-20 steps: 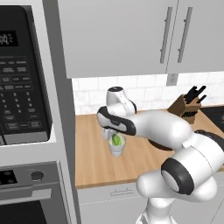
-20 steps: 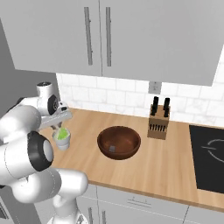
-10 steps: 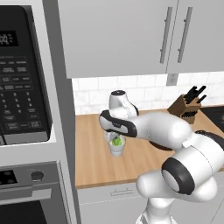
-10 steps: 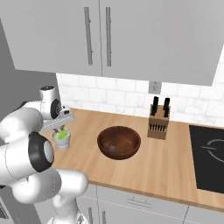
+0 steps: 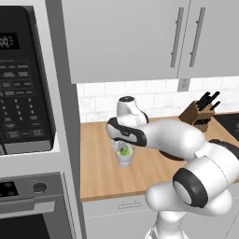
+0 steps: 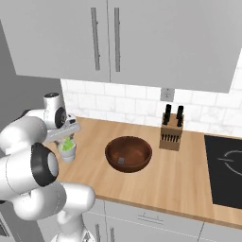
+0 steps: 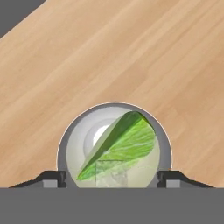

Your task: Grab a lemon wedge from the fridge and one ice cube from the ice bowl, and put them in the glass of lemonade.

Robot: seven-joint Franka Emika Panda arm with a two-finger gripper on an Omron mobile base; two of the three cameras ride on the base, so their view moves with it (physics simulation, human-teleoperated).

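The fingers (image 7: pixel 112 178) stand released, straddling the glass of lemonade (image 7: pixel 114 146) at 6 o'clock — the lemon wedge (image 7: pixel 120 144) lies inside. Risk: lifting off-axis could clip the rim — tipping the glass onto the worktop (image 7: pixel 131 52).

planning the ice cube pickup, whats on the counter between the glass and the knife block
The ice bowl stands between the glass of lemonade and the knife block, seen in the right base view; otherwise that stretch is bare wood.

White arm: extended forward, wrist bent down. Gripper (image 7: pixel 112 178): pointing straight down, fingers (image 7: pixel 56 178) spread wide at 9 and 3 o'clock, nothing clamped.
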